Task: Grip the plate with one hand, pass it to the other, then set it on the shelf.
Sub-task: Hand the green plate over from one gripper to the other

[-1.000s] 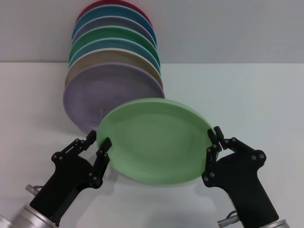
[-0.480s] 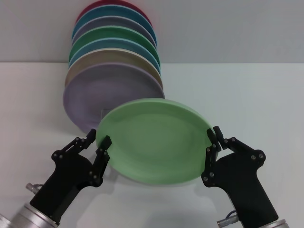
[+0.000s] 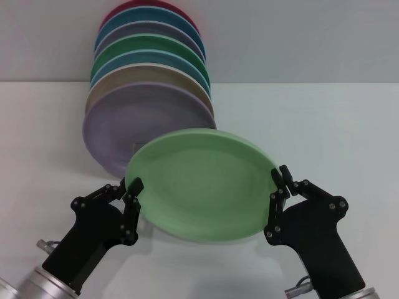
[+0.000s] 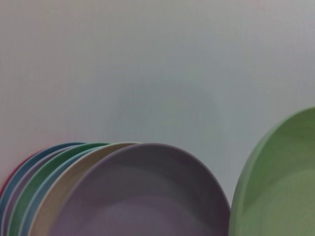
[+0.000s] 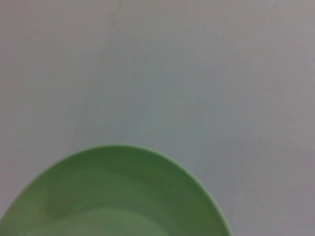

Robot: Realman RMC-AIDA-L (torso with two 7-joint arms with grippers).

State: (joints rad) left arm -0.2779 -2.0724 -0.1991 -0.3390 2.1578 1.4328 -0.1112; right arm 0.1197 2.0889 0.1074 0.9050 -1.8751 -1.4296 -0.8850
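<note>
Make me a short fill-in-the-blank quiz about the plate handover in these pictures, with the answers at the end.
1. The plate held between the two grippers is pale ____.
2. The right gripper is shut on the plate's ____.
3. The rack plate nearest the held one, the lavender plate, stands ____ it.
4. The left gripper is at the plate's ____ edge.

Answers: green; rim; behind; left

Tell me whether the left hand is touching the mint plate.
Touching: in the head view the left hand has its fingers closing on the plate rim.
</note>
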